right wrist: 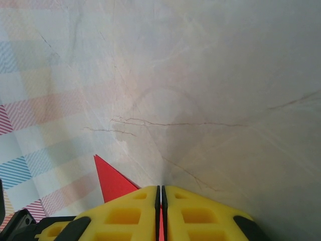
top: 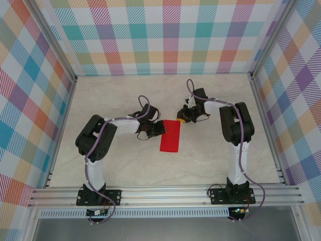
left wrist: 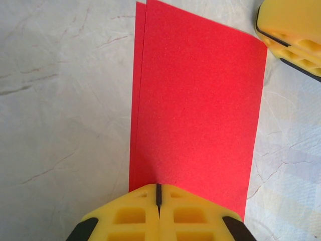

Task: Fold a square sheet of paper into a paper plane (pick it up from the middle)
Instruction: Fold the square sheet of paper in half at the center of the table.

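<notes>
In the overhead view a plaid wall (top: 30, 100) fills the left of the frame, and the pale marbled surface (top: 125, 95) spreads beside it. Left of centre the left arm (top: 95, 143) bends inward, and its left claw (top: 156, 129) reaches the left long edge of the sheet of paper (top: 170, 136). The sheet lies flat at mid-frame as a bright red upright rectangle, folded in half. In the left wrist view that claw (left wrist: 158, 201) sits at the bottom centre with its yellow fingers (left wrist: 190, 216) pressed together and only a dark slit between them. Its tips are over the near edge of the red sheet (left wrist: 195, 100), and a thin strip of the lower layer peeks out along the left side. The pictures do not settle whether it grips the paper. At the upper right of that frame sits the right claw (left wrist: 293, 35). Overhead, the right claw (top: 183, 117) meets the sheet's upper right corner, with the right arm (top: 235, 125) to its right. In the right wrist view the claw (right wrist: 161, 201) is slightly open over the paper. A red sliver shows in the slit and a red corner (right wrist: 111, 182) juts out at lower left.
</notes>
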Available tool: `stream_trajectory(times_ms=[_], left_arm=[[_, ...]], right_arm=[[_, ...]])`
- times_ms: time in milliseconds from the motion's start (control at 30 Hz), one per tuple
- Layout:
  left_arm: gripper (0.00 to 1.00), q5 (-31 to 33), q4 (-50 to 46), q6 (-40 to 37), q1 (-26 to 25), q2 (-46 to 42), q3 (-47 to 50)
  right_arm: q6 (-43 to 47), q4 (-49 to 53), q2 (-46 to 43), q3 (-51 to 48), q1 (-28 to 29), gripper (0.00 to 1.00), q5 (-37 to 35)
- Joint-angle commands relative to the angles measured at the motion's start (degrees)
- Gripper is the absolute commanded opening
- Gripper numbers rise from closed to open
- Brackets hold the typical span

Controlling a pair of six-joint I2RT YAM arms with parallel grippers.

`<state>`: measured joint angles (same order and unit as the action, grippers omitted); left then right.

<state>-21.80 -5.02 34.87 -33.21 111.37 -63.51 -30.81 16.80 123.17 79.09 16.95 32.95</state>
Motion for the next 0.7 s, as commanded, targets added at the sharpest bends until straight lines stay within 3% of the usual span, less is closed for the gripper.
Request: stream_trajectory(times_ms=[0,167,300,667], left_arm=[[0.0,3.52,-8.08,-1.21,-0.71,1.48,2.05],[0.0,3.52,-7.9,-1.12,-0.71,1.39,2.4],[0.0,3.39,-7.75,-1.01,-0.71,1.27,2.33],[0.0,3.2,-8.16,-1.12,-0.71,0.86,2.16]], right_arm=[[1.68,3.87,-1.93,-0.61,0.36,0.13,-3.64],[1.37,2.16,-7.4,-2.18,0.46,0.13,-1.0],[1.2,2.71,-6.06,-1.22,1.04,0.11,3.21],[0.92,3.1,-1.64,-1.75,1.77,0.1,-1.45]])
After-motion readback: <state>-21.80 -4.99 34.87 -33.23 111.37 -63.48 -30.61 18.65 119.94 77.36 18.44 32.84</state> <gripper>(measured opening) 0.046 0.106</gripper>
